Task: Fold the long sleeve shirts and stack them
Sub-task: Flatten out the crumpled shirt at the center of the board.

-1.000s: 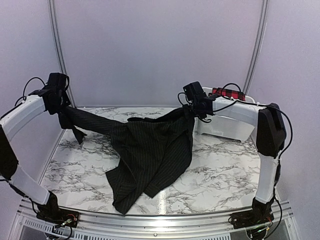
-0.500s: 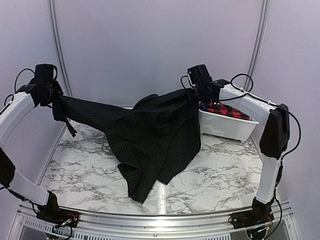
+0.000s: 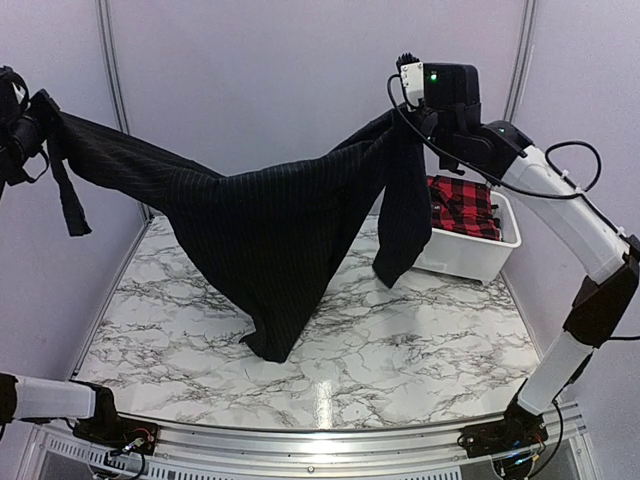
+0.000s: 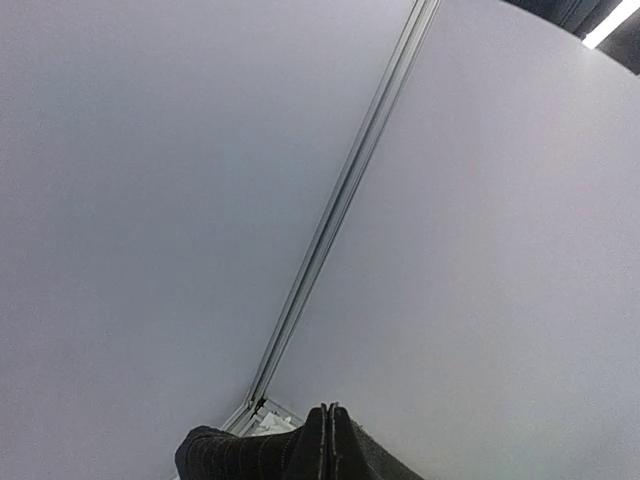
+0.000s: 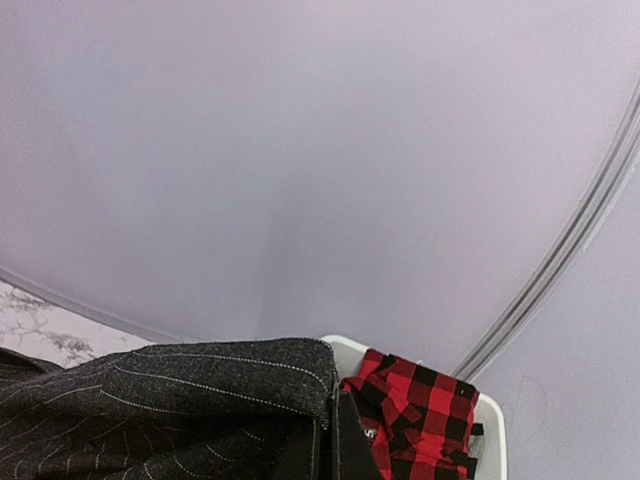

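Pale panelled walls enclose a grey-veined white marble tabletop, above which the black pinstriped cloth button-up shirt is now hung. Within the last second it has been hoisted from a slump on the surface and stretched wide. Whether its lowest tip touches the marble cannot be told. This is judged to be the spreading-out stage, with no fold yet laid. The left gripper is carried high at the far left, clenched on one end of the shirt. The right gripper is raised beside the white plastic bin, clamped on the opposite edge. The red-and-black plaid shirt is left lying in that bin.
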You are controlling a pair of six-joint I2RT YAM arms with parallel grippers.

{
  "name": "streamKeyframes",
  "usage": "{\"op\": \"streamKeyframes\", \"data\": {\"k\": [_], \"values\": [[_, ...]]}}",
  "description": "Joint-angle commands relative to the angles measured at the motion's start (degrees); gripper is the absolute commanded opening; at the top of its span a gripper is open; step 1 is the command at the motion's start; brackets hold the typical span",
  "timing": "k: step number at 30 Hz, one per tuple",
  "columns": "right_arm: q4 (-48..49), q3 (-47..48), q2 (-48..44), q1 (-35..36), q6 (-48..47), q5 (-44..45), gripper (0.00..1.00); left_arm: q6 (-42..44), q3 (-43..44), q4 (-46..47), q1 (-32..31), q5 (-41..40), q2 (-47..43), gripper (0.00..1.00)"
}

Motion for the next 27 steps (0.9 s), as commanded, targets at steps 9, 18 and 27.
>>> {"op": "streamKeyframes", "data": {"k": [9, 18, 27], "values": [[8.54, 16.40, 11.02, -3.03, -9.22, -2.68, 0.00, 3.53, 12.92, -2.64, 0.36, 0.91, 12.92, 0.00], [-1.98, 27.36, 35.67, -8.67, -1.13, -15.39, 0.00, 0.07, 11.10, -8.37, 1.50, 13.79, 40.72, 0.00], [0.23, -3.47, 22.76, -8.55, 5.51, -15.29, 0.00, -3.68, -11.26, -3.85, 1.44, 11.30, 35.54, 0.00]]}}
